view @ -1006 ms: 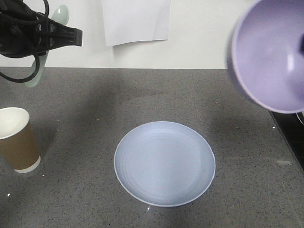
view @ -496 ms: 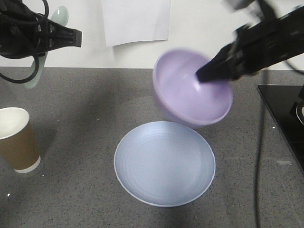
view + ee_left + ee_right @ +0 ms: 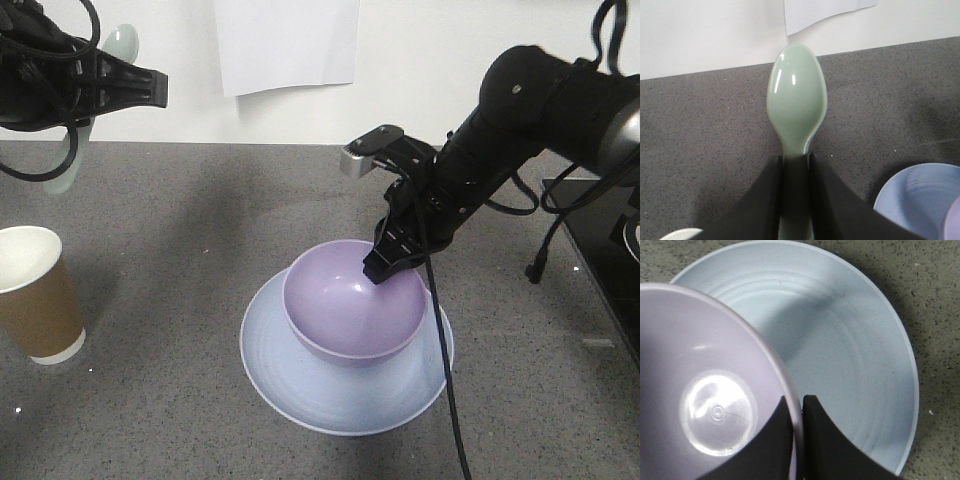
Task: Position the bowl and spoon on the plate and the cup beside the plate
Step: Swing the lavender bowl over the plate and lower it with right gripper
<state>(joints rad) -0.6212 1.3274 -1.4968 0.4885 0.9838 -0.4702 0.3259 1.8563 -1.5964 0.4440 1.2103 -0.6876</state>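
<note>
Two grasps are active: my right gripper (image 3: 375,268) pinches the bowl (image 3: 352,314) rim to seat it on the plate (image 3: 300,395), while my left gripper (image 3: 796,165), clamped on the spoon (image 3: 797,102), waits high above the table (image 3: 180,230) near the cup (image 3: 35,292).

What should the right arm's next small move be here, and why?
Probably keep the right gripper closed and lower the bowl onto the plate. Its jaws pinch the rim of the bowl, one inside and one outside, and the bowl is still held above the plate, near its middle. The left gripper holds the spoon aloft, which could follow once the right arm is out of the way.
</note>
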